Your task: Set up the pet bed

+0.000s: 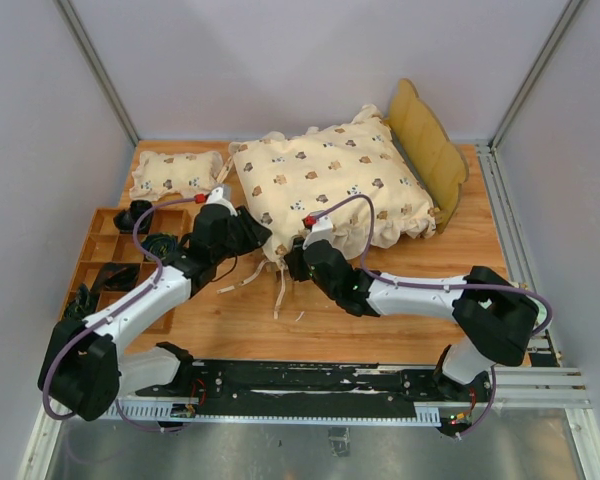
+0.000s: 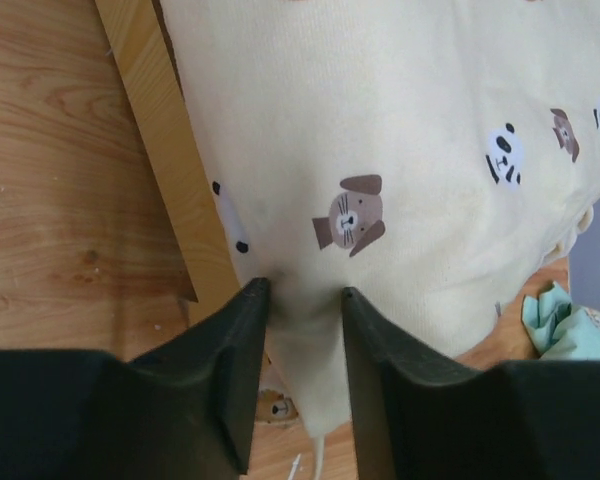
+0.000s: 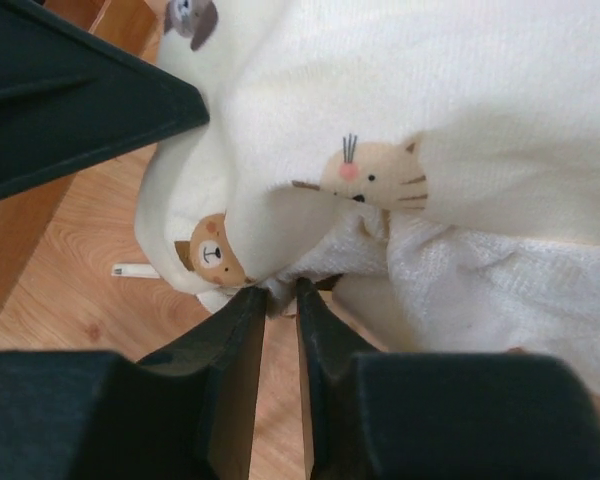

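Note:
The pet bed (image 1: pixel 427 150) lies across the back of the table, its wavy headboard at the right. The cream bear-print quilt (image 1: pixel 325 185) covers most of it. My left gripper (image 1: pixel 242 232) is at the quilt's front left corner, closing on a fold of the quilt (image 2: pixel 380 120) beside the bed's side rail (image 2: pixel 170 150). My right gripper (image 1: pixel 298 258) is at the quilt's front edge, its jaws nearly together on a thin piece of the quilt's hem (image 3: pixel 280 210). The left gripper's finger (image 3: pixel 80 90) shows at the top left of the right wrist view.
A small matching pillow (image 1: pixel 178 172) lies at the back left. A wooden compartment tray (image 1: pixel 110 260) with dark items stands at the left. Quilt tie strings (image 1: pixel 278 290) trail on the table. A mint cloth (image 2: pixel 565 325) shows at the left wrist view's right edge.

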Tool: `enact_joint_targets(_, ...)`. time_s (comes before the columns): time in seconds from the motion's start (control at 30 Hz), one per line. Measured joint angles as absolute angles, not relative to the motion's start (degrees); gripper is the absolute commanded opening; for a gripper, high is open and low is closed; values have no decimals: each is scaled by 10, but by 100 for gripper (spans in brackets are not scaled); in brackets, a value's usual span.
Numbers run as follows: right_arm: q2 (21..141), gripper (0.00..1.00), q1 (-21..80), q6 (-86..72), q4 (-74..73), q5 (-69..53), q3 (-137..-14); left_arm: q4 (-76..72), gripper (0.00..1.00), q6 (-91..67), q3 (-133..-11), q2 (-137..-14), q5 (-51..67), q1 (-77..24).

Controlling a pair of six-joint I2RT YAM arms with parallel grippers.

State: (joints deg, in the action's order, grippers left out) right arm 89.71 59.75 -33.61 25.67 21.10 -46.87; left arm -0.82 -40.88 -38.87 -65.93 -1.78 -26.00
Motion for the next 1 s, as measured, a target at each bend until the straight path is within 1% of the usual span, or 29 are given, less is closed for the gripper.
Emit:
enact_joint_targets(0.03,897,1,597,-334,257,211,-469,-12,26,-411,-387,-662,-18,-260)
enact_joint_targets(0.17,892,0,597,-324,247,211,-469,-28,4,-416,-383,-670,-19,-260)
enact_joint_targets(0.2,886,0,596,-319,234,211,-469,-30,0,-414,-382,-672,-19,-260)
enact_joint_targets(0.33,829,0,595,-288,132,209,-485,-34,0,-409,-382,-680,-21,-261)
enact_joint_targets(0.43,803,0,591,-260,51,192,-524,-39,0,-409,-382,-685,-20,-262)
enact_joint_targets(0.57,812,0,587,-225,-55,152,-583,-50,0,-409,-379,-689,-18,-263)
enact_joint_targets(0.7,853,0,587,-191,-196,152,-700,-56,0,-409,-376,-698,-22,-263)
enact_joint_targets(0.8,862,0,587,-167,-285,164,-771,-59,0,-407,-376,-704,-37,-262)
enact_joint_targets(0.83,862,6,587,-162,-309,171,-790,-60,0,-407,-375,-707,-41,-262)
enact_joint_targets(0.87,861,18,587,-157,-327,179,-807,-60,0,-407,-375,-708,-43,-262)
enact_joint_targets(0.9,859,27,587,-155,-335,185,-815,-61,0,-407,-375,-710,-43,-262)
enact_joint_targets(0.93,854,32,587,-154,-337,187,-816,-63,0,-408,-375,-712,-44,-262)
enact_joint_targets(1.0,837,36,587,-162,-320,194,-783,-67,0,-408,-373,-712,-44,-262)
